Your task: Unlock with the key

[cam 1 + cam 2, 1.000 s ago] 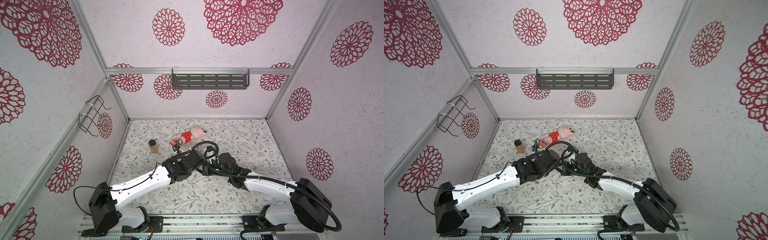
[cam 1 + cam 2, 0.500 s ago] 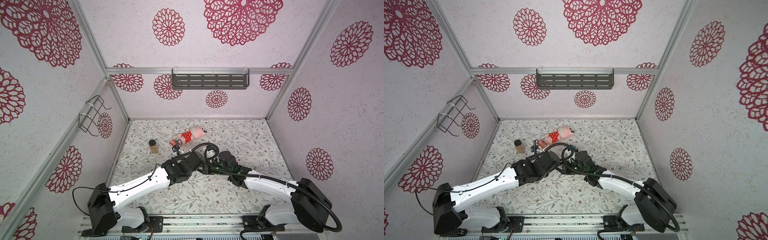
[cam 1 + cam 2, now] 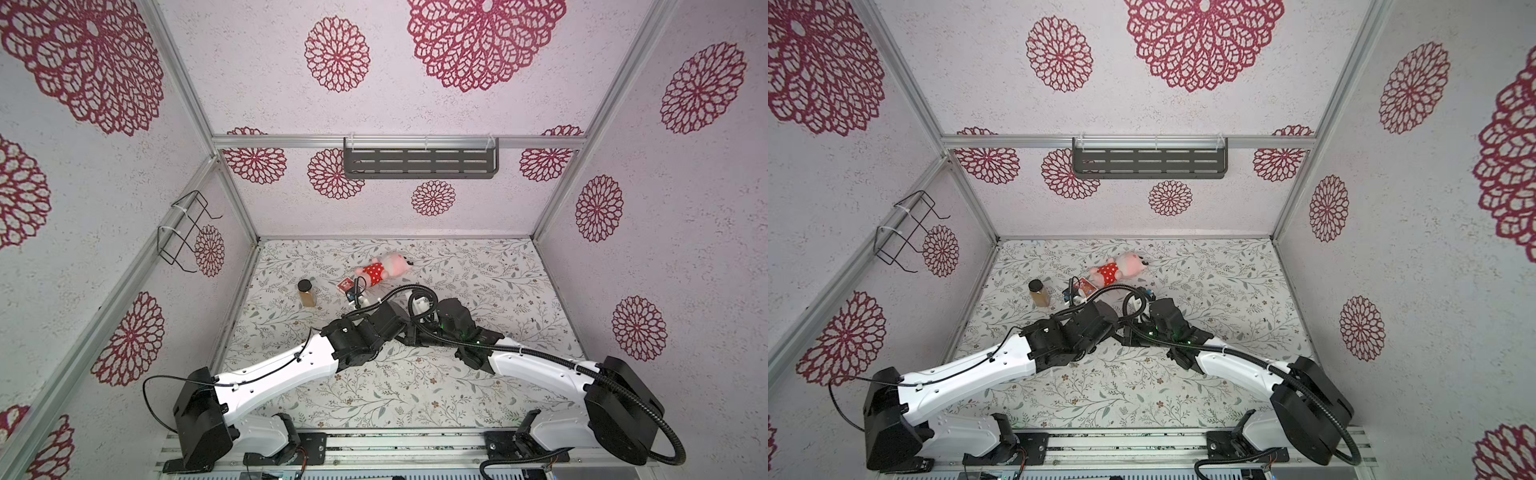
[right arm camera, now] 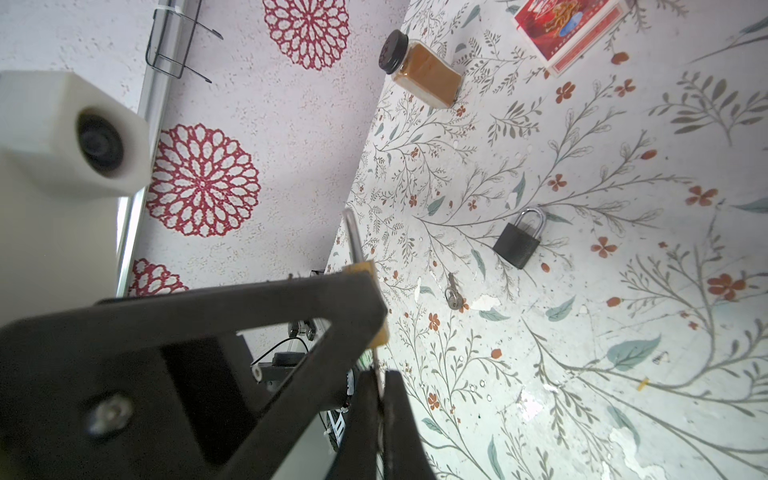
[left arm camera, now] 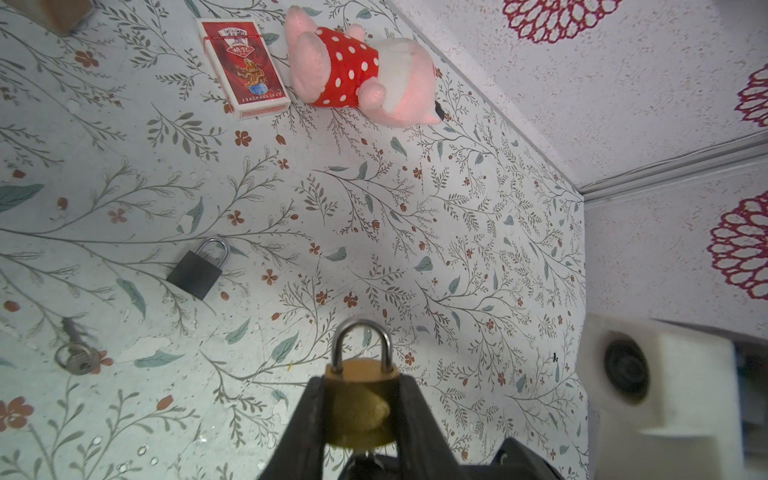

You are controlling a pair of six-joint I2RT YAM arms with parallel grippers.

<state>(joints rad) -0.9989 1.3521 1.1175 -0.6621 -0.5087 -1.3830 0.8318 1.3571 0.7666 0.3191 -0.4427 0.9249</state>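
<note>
Over the floral tabletop [image 5: 457, 249] my left pincer [image 5: 360, 415] clamps the brass padlock [image 5: 360, 376] by its sides, shackle [image 5: 362, 328] not yet sprung, while my right pincer [image 4: 377, 384], pinched tight on the key [image 4: 375, 359], meets its base: insertion looks begun, turning and release remain.

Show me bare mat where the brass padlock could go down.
Free: the mat right of the plush pig, out to the right wall; also the near strip along the front rail. Crowded: back left, where spice jar, card box, black padlock and loose key lie.
</note>
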